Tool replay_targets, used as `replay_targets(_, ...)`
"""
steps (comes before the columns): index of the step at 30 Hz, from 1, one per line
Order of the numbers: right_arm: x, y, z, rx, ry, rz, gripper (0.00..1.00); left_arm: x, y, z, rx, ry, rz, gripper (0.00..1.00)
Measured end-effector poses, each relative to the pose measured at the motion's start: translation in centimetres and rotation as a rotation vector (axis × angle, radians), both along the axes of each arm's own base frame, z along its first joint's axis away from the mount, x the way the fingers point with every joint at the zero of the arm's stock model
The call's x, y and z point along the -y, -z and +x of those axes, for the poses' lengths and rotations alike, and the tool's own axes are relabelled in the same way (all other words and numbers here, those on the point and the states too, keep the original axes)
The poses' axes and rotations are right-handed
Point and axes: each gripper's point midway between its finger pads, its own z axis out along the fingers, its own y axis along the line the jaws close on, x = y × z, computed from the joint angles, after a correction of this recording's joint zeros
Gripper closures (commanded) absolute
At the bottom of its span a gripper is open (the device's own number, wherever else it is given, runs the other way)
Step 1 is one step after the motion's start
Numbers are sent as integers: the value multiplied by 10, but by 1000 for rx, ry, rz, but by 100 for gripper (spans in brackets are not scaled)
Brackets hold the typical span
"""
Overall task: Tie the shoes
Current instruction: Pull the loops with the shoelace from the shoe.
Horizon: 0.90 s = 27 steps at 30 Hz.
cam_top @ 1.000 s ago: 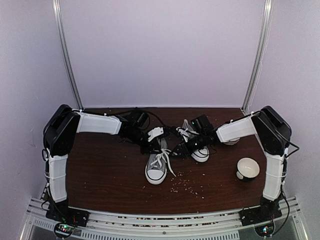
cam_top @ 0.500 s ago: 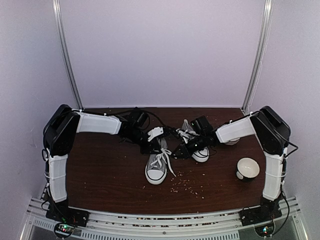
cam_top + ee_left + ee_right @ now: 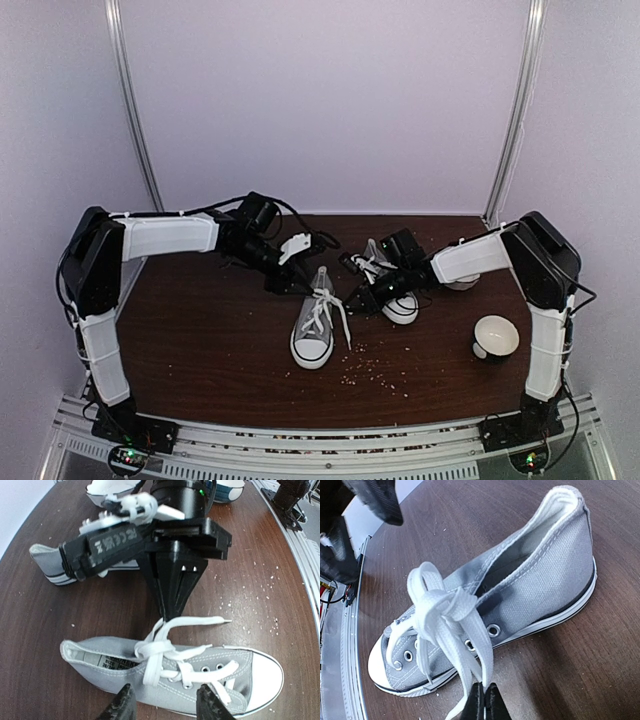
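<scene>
Right wrist: right gripper (image 3: pixel 485 701) clamped on white lace (image 3: pixel 469 642)

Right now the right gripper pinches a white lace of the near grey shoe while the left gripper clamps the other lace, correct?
Not quite. The left gripper is open: the left wrist view shows its fingers apart above the shoe, with no lace in them. The right gripper does pinch a white lace.

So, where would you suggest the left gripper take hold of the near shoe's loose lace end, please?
Probably the lace tail near its tip, from above and crosswise: it sticks out past the right gripper toward the toe end, clear of the shoe.
</scene>
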Motion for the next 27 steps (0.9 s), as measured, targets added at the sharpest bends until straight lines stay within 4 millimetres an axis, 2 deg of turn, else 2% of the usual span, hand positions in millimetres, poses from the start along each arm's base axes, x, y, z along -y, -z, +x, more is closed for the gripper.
replay_targets(10, 0, 0, 0, -6, 0, -4, 100, -6, 29, 7, -53, 7, 70, 56)
replay_targets(16, 0, 0, -1, -10, 0, -7, 100, 2, 36, 15, -53, 8, 76, 61)
replay_targets(23, 0, 0, -1, -13, -1, -9, 100, 7, 44, 12, -72, 11, 86, 65)
replay_targets(24, 0, 0, -1, -13, -1, -9, 100, 7, 44, 12, -74, 12, 85, 68)
replay_targets(27, 1, 1, -1, -18, 0, -12, 100, 10, 41, 12, -77, 12, 74, 92)
